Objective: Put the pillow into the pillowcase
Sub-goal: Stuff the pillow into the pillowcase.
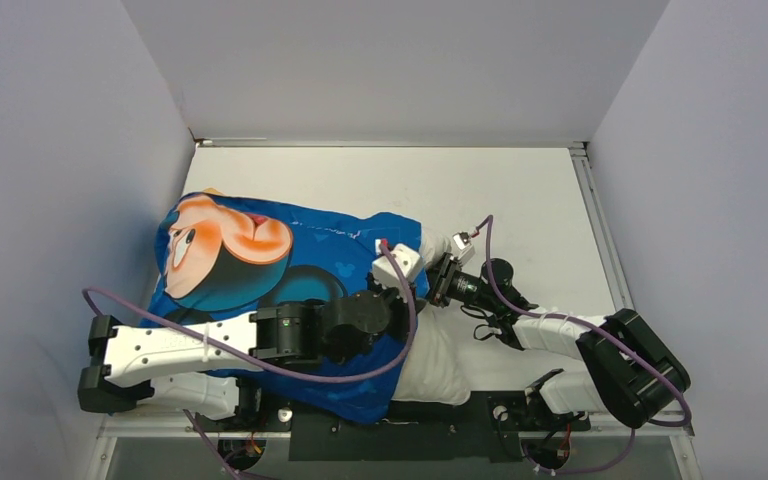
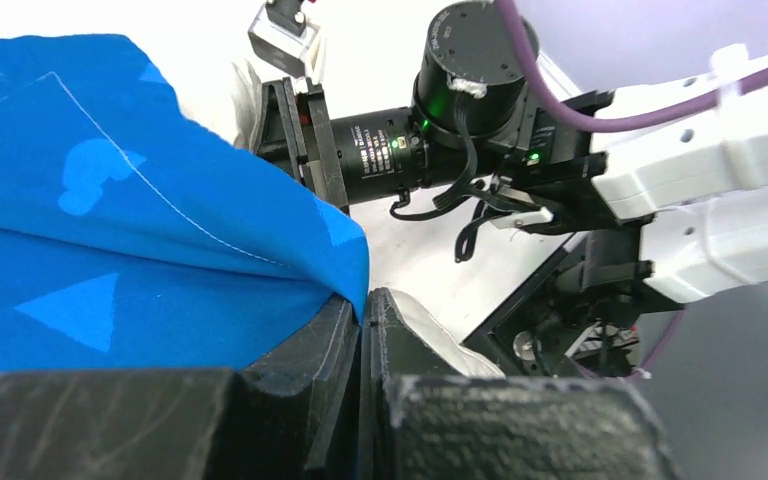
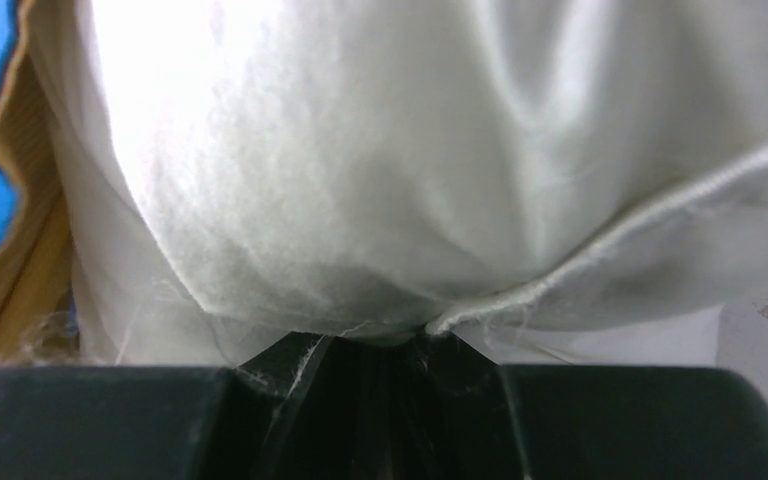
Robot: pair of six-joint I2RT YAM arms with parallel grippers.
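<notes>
While pillow [image 1: 438,362] protrudes, pillowcase [image 1: 340,238] blue side up

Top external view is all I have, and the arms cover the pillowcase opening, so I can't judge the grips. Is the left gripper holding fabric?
Observer: Yes. In the left wrist view the left gripper is shut on the blue pillowcase at its hem.
Operator: And the right one?
Observer: The right wrist view shows the right gripper pinching the pillow at its stitched seam.
Operator: Is the case anywhere near that grip?
Observer: Its orange-yellow face shows at the left edge of that view, right beside the pillow.
</notes>
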